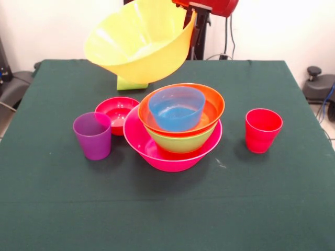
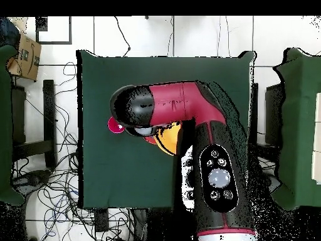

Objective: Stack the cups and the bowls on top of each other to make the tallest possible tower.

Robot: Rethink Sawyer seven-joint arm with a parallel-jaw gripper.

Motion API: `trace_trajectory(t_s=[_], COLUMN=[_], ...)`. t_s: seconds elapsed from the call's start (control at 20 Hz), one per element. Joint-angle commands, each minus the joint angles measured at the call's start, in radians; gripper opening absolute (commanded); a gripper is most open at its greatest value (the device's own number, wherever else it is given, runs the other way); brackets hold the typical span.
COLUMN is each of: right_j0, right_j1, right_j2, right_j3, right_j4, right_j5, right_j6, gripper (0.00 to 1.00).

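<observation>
The tower [image 1: 172,151] stands mid-table: a wide pink bowl [image 1: 157,154] at the bottom, then a green bowl [image 1: 180,142], an orange-red bowl [image 1: 214,107] and a small blue bowl [image 1: 176,107] on top. The large yellow bowl [image 1: 138,42] hangs tilted above the table — its opening faces forward. A small red bowl [image 1: 116,112] and the purple cup [image 1: 93,136] are just left of the tower; the red cup [image 1: 263,129] stands apart on the right. A lime green cup [image 1: 131,83] shows behind.

You see the red and black robot arm [image 2: 188,110] bent out over the table from its base, gripper apparently hidden under the wrist.
</observation>
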Motion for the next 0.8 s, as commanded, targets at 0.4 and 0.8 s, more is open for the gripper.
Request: trace_trajectory(t_s=[0.4,0.8], right_j0=[0.032,0.037], right_j1=[0.012,0.057], right_j2=[-0.026,-0.026], right_j3=[-0.082,-0.145], right_j4=[0.034,0.032], right_j5=[0.070,0.080], right_j6=[0.097,0.085], gripper=[0.00,0.00])
